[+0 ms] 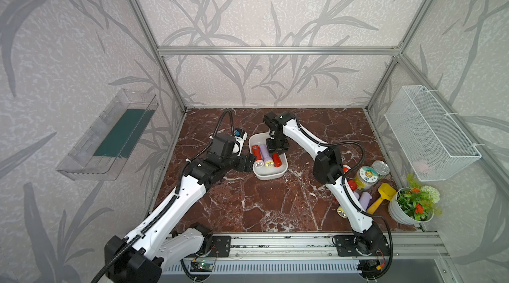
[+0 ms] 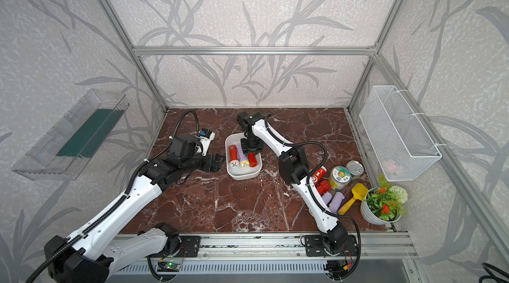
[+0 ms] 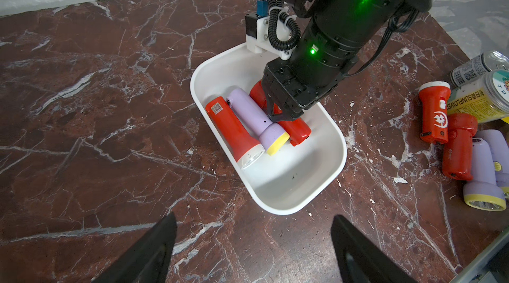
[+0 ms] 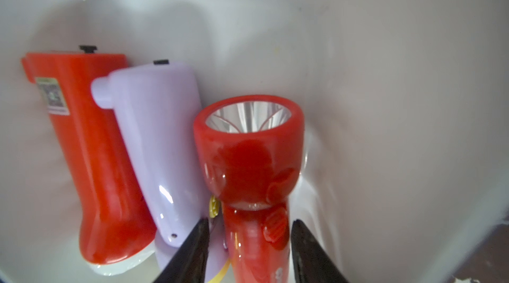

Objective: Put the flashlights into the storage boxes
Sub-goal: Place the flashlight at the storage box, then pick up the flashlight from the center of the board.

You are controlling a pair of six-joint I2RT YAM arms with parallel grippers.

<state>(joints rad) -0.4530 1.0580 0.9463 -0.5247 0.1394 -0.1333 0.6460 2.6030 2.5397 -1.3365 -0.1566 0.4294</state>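
L gripper point(image 3: 253, 217), fingers wide & empty, hangs beside the shallow white plastic tray point(image 3: 289, 182) mid red-marble table point(image 1: 275, 207); inside lie a long red torch point(image 3: 231, 127), a lavender yellow-rimmed torch point(image 3: 254, 112) & a stubby red flashlight point(image 3: 297, 129) straddled by the R gripper point(image 3: 281, 116), jaws narrow w/ slight gap. They look light, stiff, glossy-slippery: grip the handle. Loose red/lavender flashlights point(image 3: 458, 148) by the table's right edge hide partly behind R arm point(image 1: 303, 138) in both top views; count unclear.

White arms point(image 1: 190, 193), black ribbed cables point(image 1: 355, 145)

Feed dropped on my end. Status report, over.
Left gripper open, hovering beside tray. Right gripper open astride third flashlight in tray. Four flashlights loose by jar. Nothing blocking.
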